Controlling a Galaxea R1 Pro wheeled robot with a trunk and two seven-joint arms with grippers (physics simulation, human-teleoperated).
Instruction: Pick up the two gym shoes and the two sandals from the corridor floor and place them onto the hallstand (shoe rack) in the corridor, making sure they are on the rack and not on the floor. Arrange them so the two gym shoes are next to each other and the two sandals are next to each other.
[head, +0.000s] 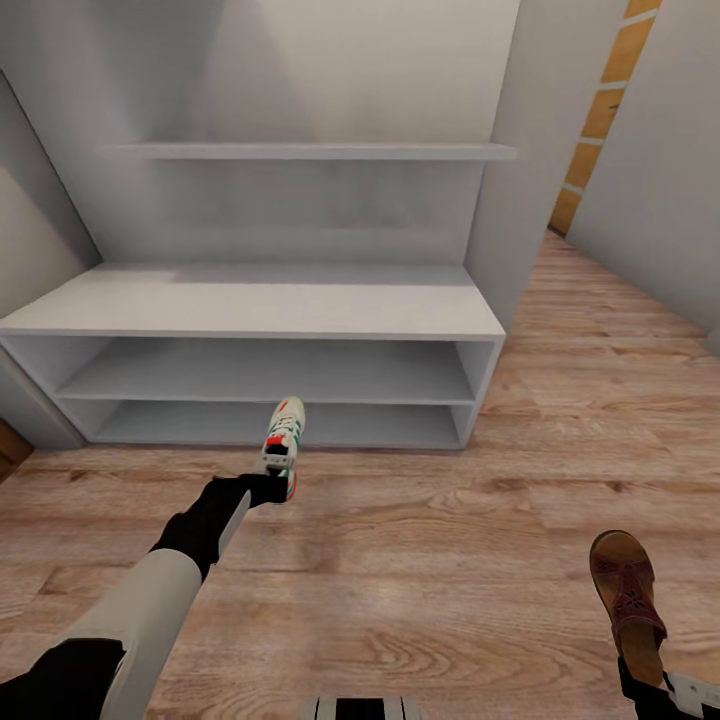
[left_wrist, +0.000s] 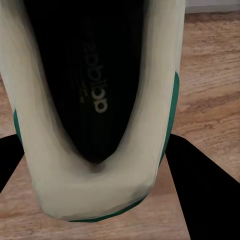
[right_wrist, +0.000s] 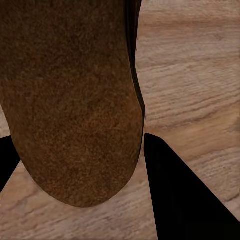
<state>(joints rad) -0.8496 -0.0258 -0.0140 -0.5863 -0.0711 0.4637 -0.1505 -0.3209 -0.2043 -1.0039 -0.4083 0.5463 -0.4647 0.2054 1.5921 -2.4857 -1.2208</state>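
Left claw (head: 268, 489) clenched on sneaker (head: 283, 440) heel, toe aimed at rack (head: 250, 310), shoe held just off floor (head: 450, 520) in front of bottom shelf. Wrist view confirms: fingers (left_wrist: 200, 190) flank heel either side. Right claw (head: 655, 690) grasping sandal (head: 625, 590) by heel, low, well back from rack. You want sneaker level, toe first, into a shelf bay; clear shelf edge before letting go. Leave room beside it for its mate. Keep sandal parked clear meanwhile.
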